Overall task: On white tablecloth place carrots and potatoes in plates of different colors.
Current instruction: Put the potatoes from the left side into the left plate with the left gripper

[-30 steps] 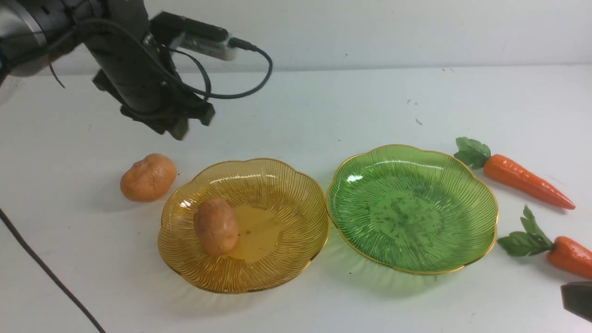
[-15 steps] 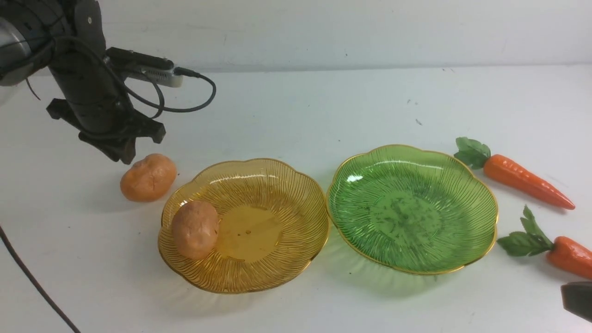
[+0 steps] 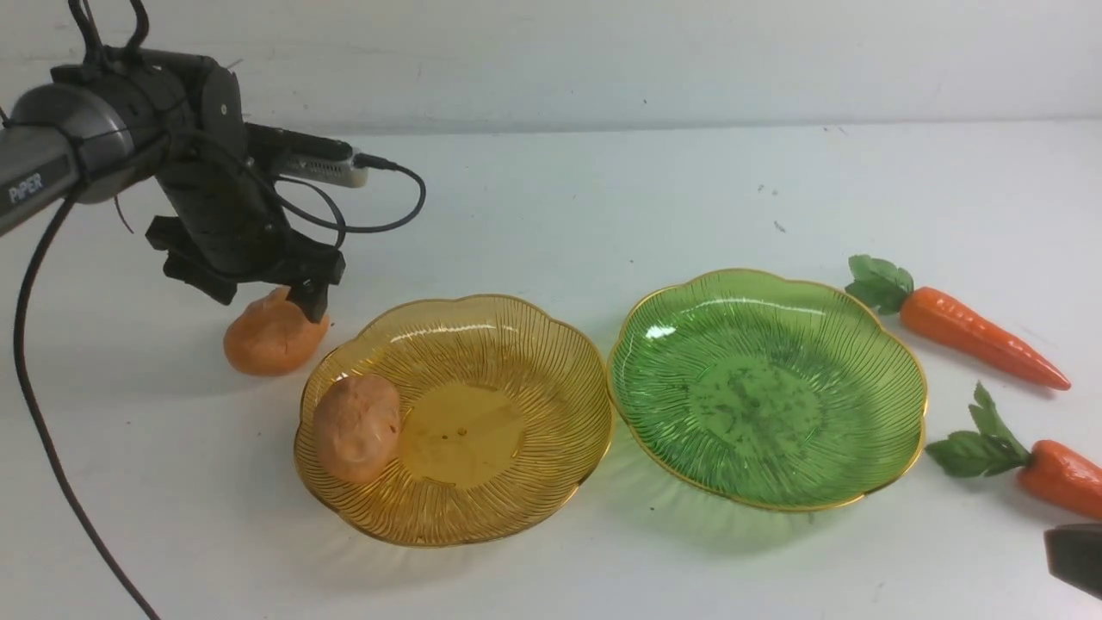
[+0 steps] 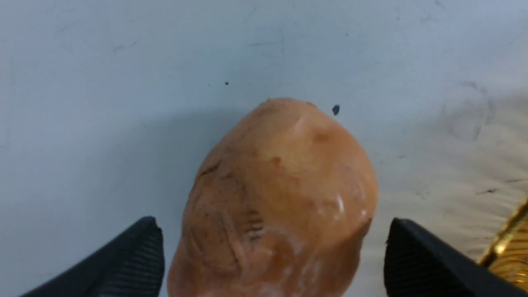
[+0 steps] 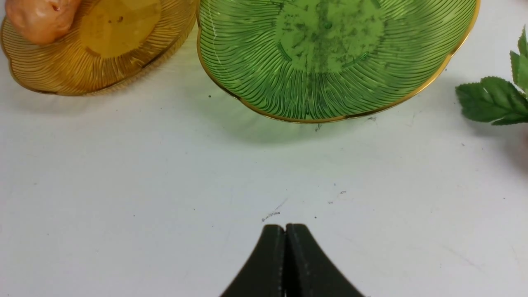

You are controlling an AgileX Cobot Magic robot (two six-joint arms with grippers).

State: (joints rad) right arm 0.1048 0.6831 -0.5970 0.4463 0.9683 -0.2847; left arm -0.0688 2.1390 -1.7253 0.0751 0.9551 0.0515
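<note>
The left gripper (image 3: 267, 300) now hangs lower, clear of the amber plate (image 3: 516, 344), its jaws newly spread wide with the loose potato (image 3: 271, 340) between them. The plated potato (image 3: 355, 426) lies rimward, nearer the gripper.

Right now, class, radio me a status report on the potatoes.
Left gripper open, straddling loose potato. Right gripper shut. Other potato in amber plate. Nothing blocking.
</note>
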